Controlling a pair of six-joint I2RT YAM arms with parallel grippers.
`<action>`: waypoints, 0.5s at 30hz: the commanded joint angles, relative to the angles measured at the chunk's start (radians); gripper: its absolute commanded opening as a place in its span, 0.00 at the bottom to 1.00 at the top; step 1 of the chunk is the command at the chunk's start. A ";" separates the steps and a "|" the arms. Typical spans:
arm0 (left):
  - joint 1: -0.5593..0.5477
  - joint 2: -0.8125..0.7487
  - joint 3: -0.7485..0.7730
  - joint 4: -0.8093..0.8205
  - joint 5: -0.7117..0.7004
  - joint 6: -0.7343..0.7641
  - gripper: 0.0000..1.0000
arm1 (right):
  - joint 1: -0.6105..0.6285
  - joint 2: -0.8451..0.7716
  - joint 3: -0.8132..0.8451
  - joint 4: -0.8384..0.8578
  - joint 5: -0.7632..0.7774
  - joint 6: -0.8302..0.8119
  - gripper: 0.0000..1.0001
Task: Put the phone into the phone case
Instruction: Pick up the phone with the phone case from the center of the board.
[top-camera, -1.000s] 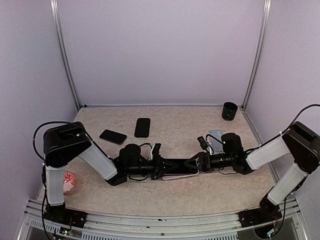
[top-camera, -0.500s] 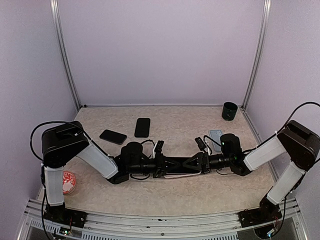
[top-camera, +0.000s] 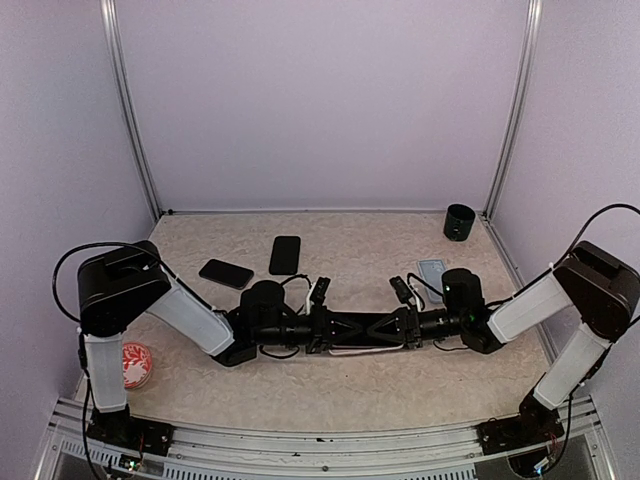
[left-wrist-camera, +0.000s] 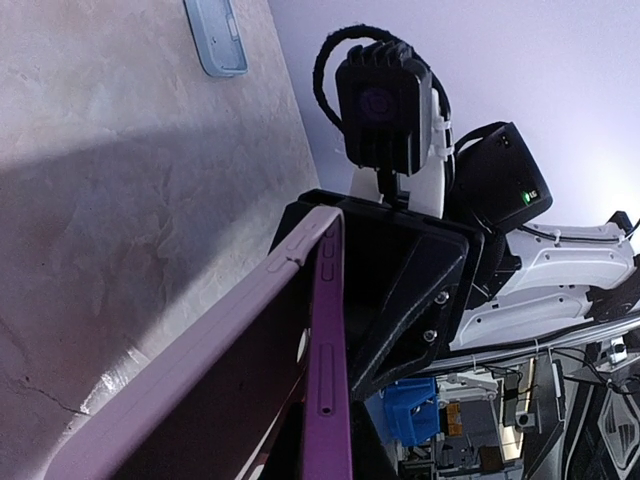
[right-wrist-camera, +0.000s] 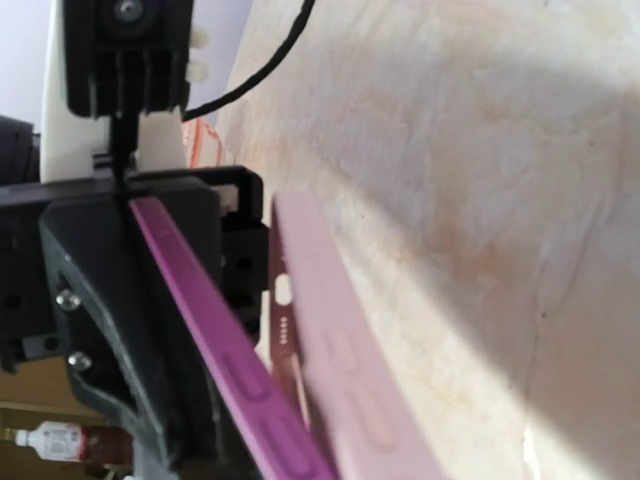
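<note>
Resting partway inside the phone case (right-wrist-camera: 335, 350), the phone (right-wrist-camera: 225, 340) tilts outward.

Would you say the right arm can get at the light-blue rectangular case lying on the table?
Probably not yet: the light-blue rectangular case lies uncovered beside its wrist, but the right gripper is occupied at the purple phone case.

- Left pincer (top-camera: 345, 328), right pincer (top-camera: 385, 326): facing tip to tip over pale phone case (top-camera: 358, 350).
- Two dark phones (top-camera: 285, 255), blue case (top-camera: 432, 270), black cup (top-camera: 459, 221): farther back on counter (top-camera: 380, 395).
</note>
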 joint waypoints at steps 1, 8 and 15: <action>-0.006 -0.051 0.042 -0.002 0.000 0.030 0.00 | 0.016 -0.005 -0.003 0.057 -0.056 -0.009 0.38; 0.001 -0.054 0.028 0.006 0.002 0.022 0.03 | 0.015 -0.008 -0.002 0.088 -0.081 0.002 0.24; 0.008 -0.084 0.025 -0.011 0.004 0.040 0.12 | 0.016 -0.027 0.001 0.106 -0.097 0.008 0.17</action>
